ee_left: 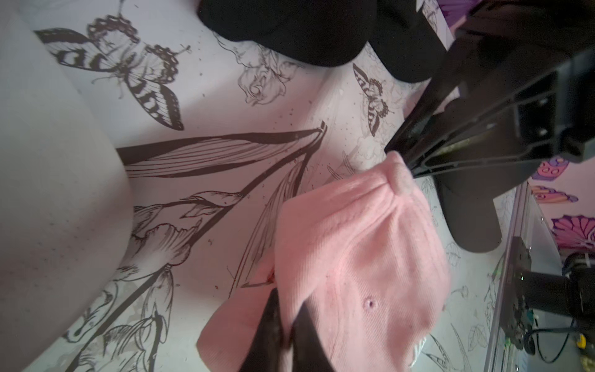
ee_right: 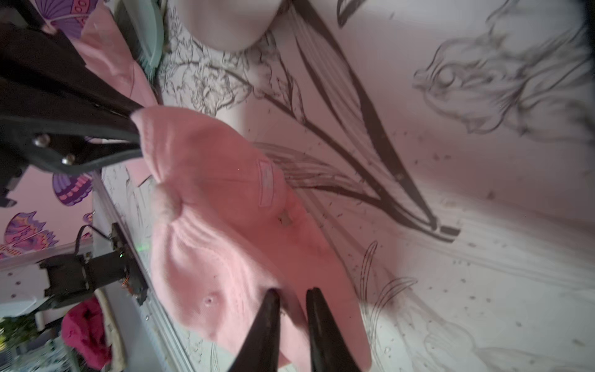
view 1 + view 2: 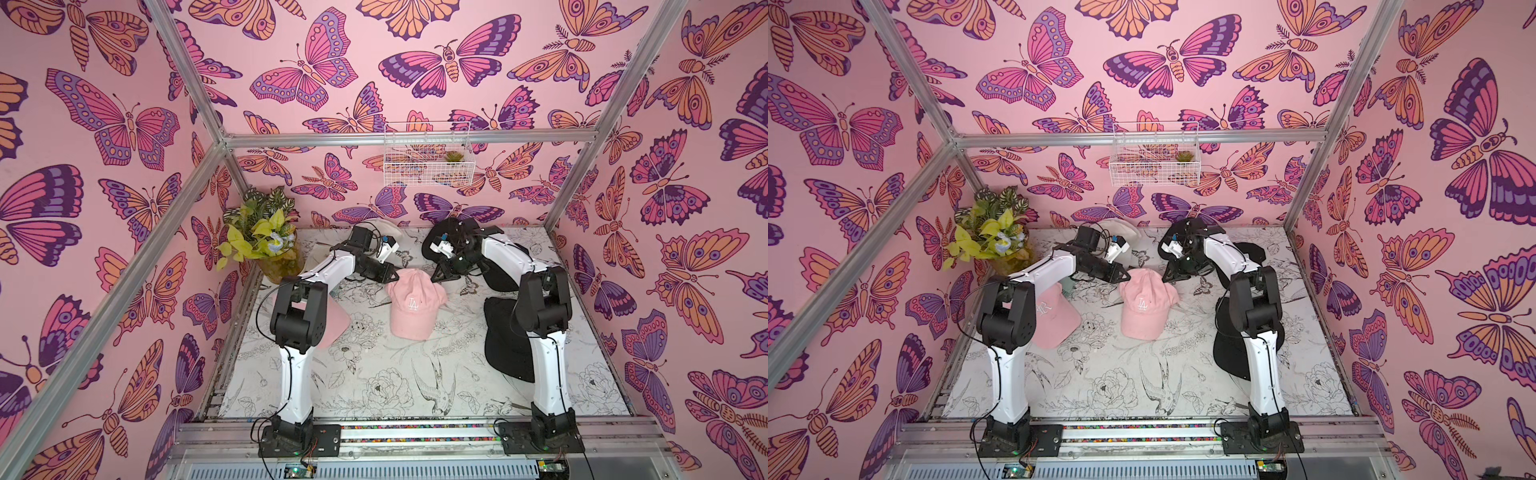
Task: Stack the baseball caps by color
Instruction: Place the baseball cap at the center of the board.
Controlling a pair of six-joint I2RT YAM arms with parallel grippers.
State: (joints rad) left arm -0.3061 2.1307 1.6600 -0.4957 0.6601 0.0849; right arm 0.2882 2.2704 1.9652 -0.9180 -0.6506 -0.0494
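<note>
A pink cap (image 3: 415, 305) (image 3: 1144, 307) with a white logo lies mid-table, brim toward the front. My left gripper (image 3: 390, 277) (image 1: 288, 299) sits at its back left edge, with a fold of the pink fabric (image 1: 354, 257) pinched between its fingers. At the back right edge my right gripper (image 3: 436, 277) (image 2: 293, 291) has its jaws slightly apart with a fold of the cap between them. A second pink cap (image 3: 1054, 318) lies under the left arm. Black caps (image 3: 505, 336) lie at the right under the right arm, and a white cap (image 3: 390, 228) sits at the back.
A potted plant (image 3: 262, 239) stands in the back left corner. A teal brush (image 3: 1068, 286) lies beside the second pink cap. A white wire basket (image 3: 428, 160) hangs on the back wall. Aluminium frame posts edge the printed table (image 3: 374, 374).
</note>
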